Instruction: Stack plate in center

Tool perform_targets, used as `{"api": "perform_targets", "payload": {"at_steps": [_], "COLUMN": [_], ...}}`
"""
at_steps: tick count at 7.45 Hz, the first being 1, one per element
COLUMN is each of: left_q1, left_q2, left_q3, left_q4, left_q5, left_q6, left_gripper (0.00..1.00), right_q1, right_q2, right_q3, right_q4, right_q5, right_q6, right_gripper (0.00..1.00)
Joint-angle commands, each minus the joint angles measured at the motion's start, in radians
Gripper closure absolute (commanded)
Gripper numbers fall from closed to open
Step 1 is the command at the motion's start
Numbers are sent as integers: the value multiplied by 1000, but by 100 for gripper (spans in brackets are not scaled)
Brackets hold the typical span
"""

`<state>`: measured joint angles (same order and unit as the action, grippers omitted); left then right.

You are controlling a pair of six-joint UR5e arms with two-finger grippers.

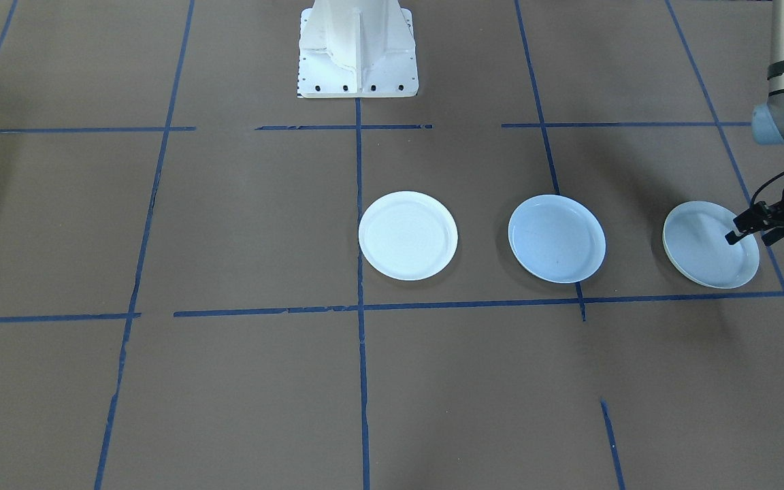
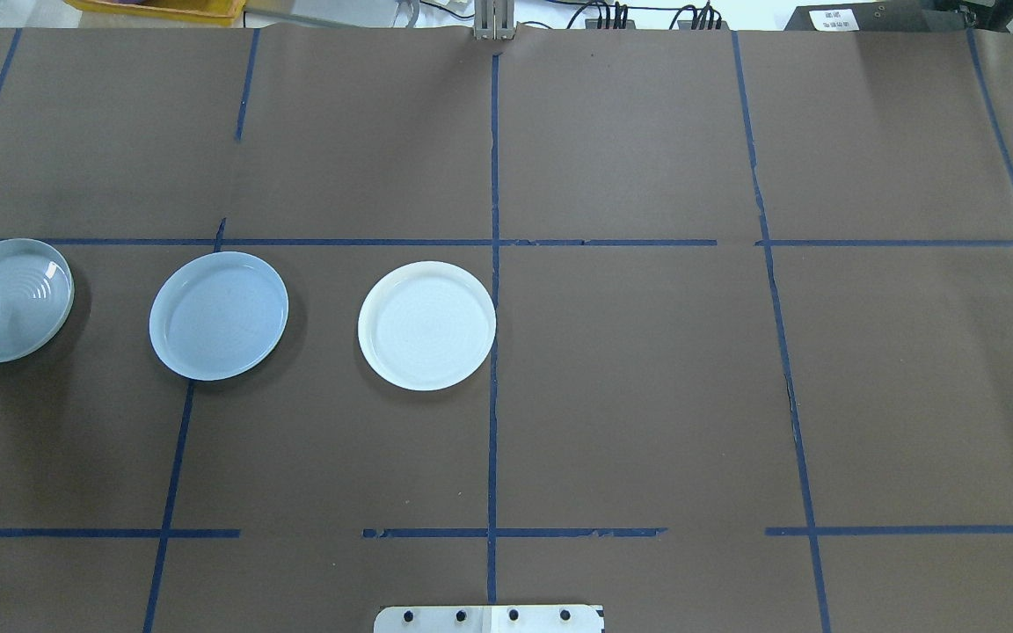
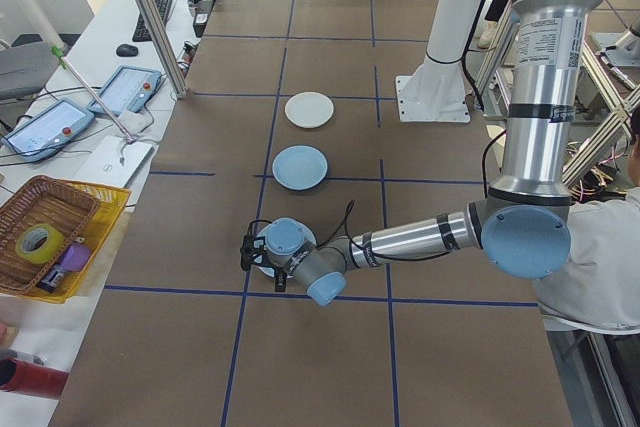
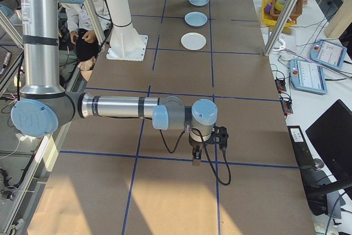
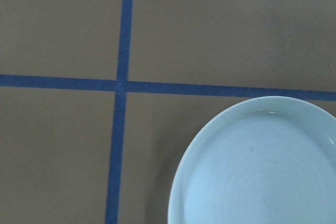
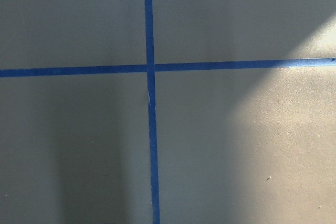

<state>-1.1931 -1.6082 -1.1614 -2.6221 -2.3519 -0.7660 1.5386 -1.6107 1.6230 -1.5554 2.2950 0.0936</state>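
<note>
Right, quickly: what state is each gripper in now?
Left gripper: looks open, at the ringed plate's rim.
Right gripper: cannot be told.

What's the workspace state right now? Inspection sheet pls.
Surface: brown paper table with a blue tape grid.
Job's things: center plate, pale bluish; ringed plate and white plate either side, all apart, unstacked.
Clutter: nothing seen on the table.
Claws: left claw over the ringed plate's outer rim, grip unclear; right claw far off over bare paper.
Cables: black cable looped at each wrist.
Surroundings: wicker basket, teach pendants, seated person.
</note>
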Motion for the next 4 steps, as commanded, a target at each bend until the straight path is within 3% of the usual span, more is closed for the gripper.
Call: {"api": "perform_targets", "payload": {"at_steps": [1, 2, 3, 4], "left_q1": [6, 6, 6, 6], "left_q2": [-2, -1, 1, 2], "left_q3": [17, 19, 19, 17], "left_q4": [-1, -1, -1, 2], "left_q5": [0, 0, -6, -10], "left_q6": [-1, 1, 2, 2], "left_gripper": [41, 52, 73, 100], "right_q1": [0, 0, 0, 0], "right_q2": [0, 0, 0, 0], "right_q3": [0, 0, 0, 0], "right_q4": [0, 0, 0, 0], "right_q5": [0, 1, 1, 1], "right_q6": [0, 0, 0, 0], "right_gripper": [0, 0, 0, 0]}}
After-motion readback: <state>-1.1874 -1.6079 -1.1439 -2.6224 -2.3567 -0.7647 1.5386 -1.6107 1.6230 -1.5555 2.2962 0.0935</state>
